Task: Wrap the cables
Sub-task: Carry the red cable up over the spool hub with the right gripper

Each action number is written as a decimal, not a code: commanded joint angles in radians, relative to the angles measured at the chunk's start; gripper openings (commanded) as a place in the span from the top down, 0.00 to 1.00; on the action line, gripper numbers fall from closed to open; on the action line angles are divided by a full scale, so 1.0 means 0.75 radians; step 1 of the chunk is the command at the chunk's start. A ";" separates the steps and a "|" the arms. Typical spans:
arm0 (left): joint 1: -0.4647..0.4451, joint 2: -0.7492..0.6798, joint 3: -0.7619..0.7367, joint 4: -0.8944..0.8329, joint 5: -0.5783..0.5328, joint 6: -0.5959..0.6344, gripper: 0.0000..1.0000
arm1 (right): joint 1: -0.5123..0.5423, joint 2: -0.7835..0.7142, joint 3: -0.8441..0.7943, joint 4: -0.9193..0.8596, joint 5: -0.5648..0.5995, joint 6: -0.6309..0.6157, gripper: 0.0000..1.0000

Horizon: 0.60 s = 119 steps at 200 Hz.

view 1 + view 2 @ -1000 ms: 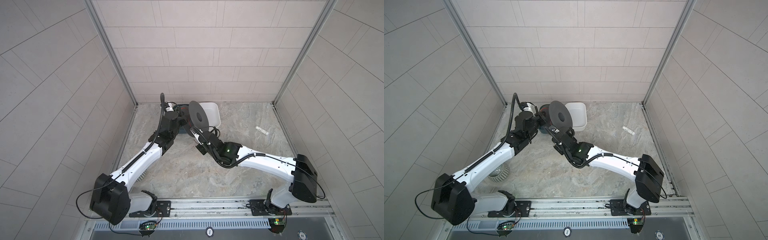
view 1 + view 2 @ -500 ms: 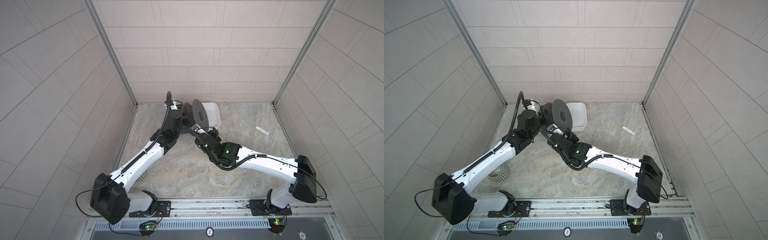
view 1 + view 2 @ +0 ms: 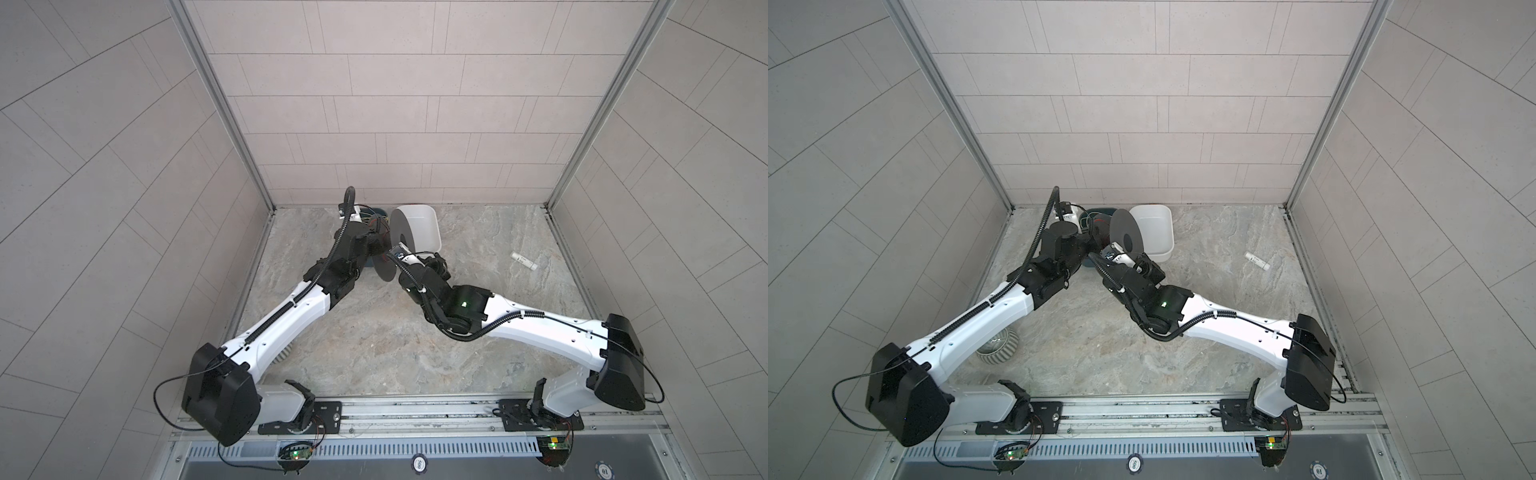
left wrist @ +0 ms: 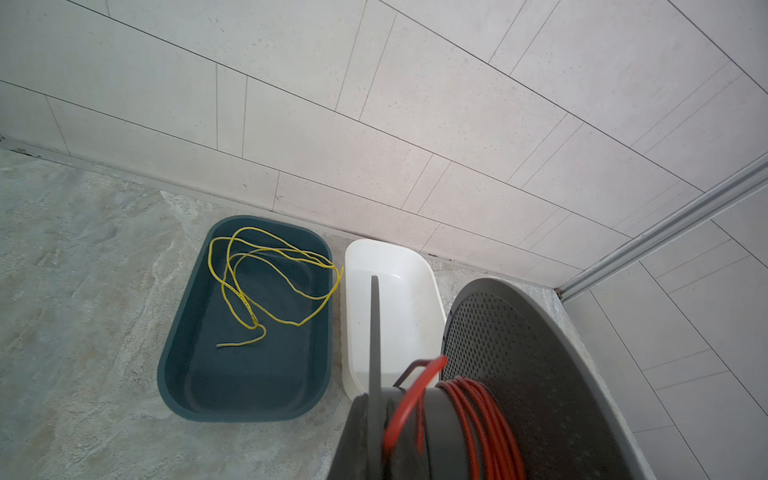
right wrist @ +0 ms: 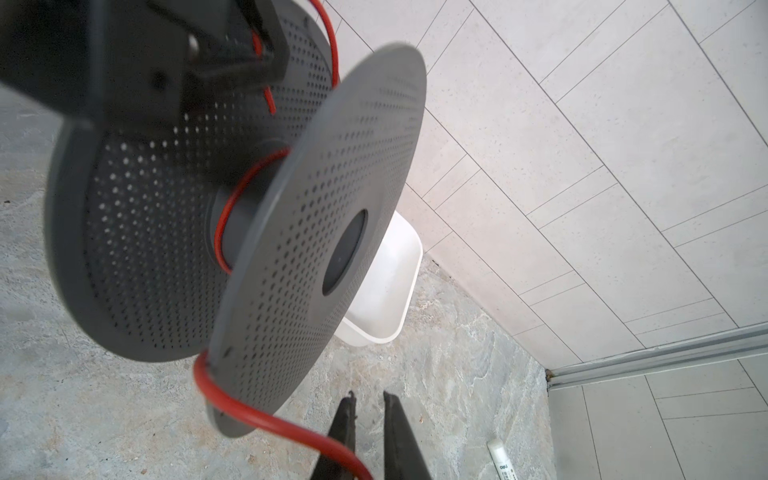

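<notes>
A grey perforated spool (image 3: 399,232) (image 3: 1125,232) hangs tilted above the floor near the back wall. My left gripper (image 4: 380,399) is shut on one of its flanges. The red cable (image 4: 478,415) is wound in several turns on the hub. One strand (image 5: 266,419) leaves the flange rim and crosses a finger of my right gripper (image 5: 370,397). That gripper sits just below and in front of the spool (image 5: 291,232). Its jaws stand open by a narrow gap, and bare floor shows between the tips. In a top view it (image 3: 1152,266) lies right of the spool.
A dark teal tray (image 4: 249,374) holding a loose yellow wire (image 4: 270,270) sits by the back wall, with a white bin (image 4: 390,291) (image 5: 386,291) beside it. A white tube (image 3: 523,261) lies on the floor to the right. A striped bowl (image 3: 998,347) sits under the left arm.
The left arm has moved to the right and turned the spool more edge-on. The right gripper has shifted to the spool's right side and its jaws have parted slightly.
</notes>
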 commanded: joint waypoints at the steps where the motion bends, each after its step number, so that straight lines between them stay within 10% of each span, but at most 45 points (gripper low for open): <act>1: -0.015 0.011 0.089 0.080 0.050 0.036 1.00 | -0.003 -0.058 0.021 0.087 -0.008 -0.057 0.86; 119: -0.029 0.069 0.149 0.042 0.436 0.313 1.00 | -0.198 -0.069 0.144 0.022 -0.238 -0.019 0.83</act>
